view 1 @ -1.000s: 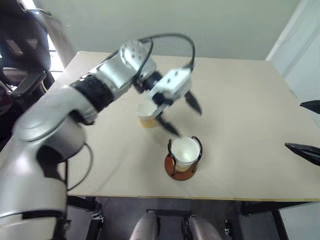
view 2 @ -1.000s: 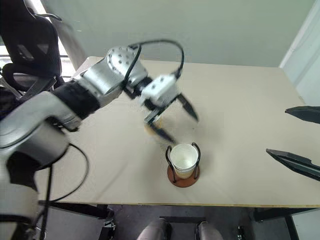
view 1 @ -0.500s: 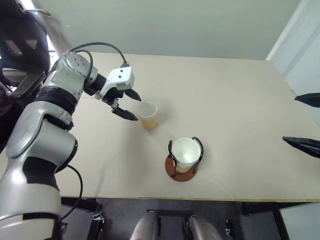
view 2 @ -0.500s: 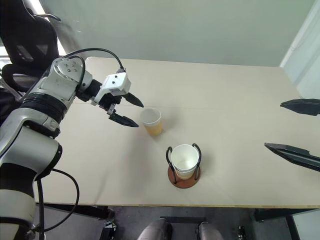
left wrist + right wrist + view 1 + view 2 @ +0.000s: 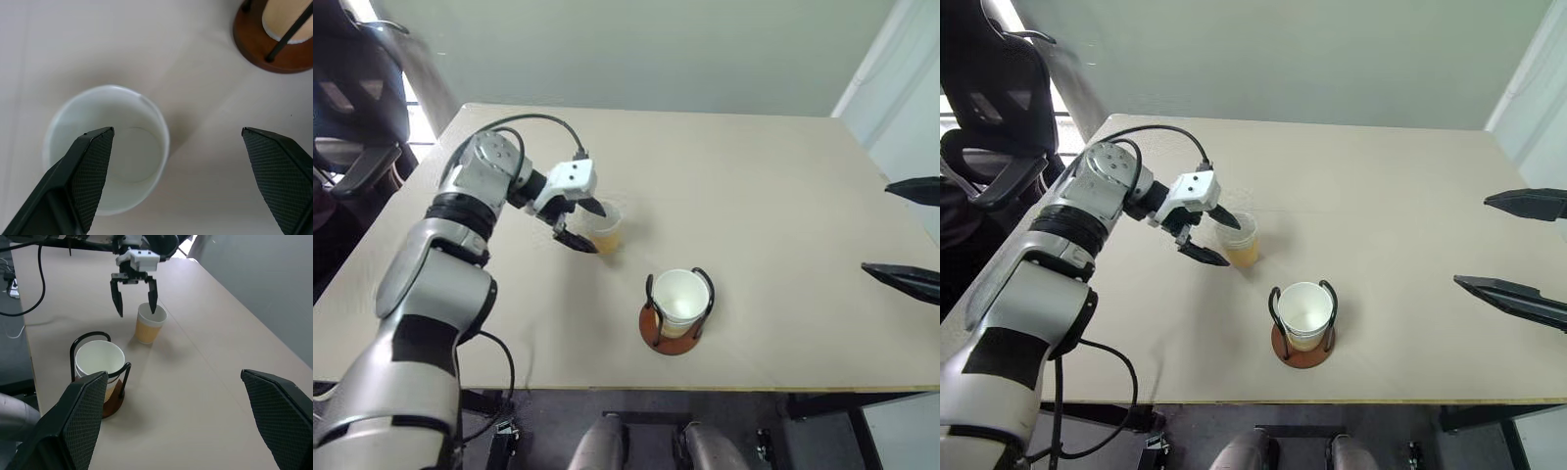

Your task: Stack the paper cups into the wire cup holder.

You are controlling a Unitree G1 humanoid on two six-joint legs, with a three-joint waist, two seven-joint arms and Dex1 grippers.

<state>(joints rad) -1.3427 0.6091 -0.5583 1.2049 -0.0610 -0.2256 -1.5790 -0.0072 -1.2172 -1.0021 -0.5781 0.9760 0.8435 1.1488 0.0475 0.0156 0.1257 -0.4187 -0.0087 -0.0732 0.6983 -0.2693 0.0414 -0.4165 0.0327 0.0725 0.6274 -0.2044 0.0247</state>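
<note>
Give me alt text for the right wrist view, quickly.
The left gripper hangs open over a loose paper cup on the beige table, one finger above its mouth and one outside it. Nearer the camera, the wire cup holder holds a cup, partly hidden by the right gripper's left-hand finger.

The wire cup holder (image 5: 1302, 331) stands on the tabletop (image 5: 1400, 225) near its front edge, with a paper cup (image 5: 1303, 313) seated inside it. Behind the holder and to its left, a loose cup (image 5: 1238, 238) stands upright on the tabletop. The left hand (image 5: 1215, 236) sits at that cup's left side, one finger over its rim. Well to the holder's right, the right hand (image 5: 1518, 250) hangs over the tabletop near its right edge.
</note>
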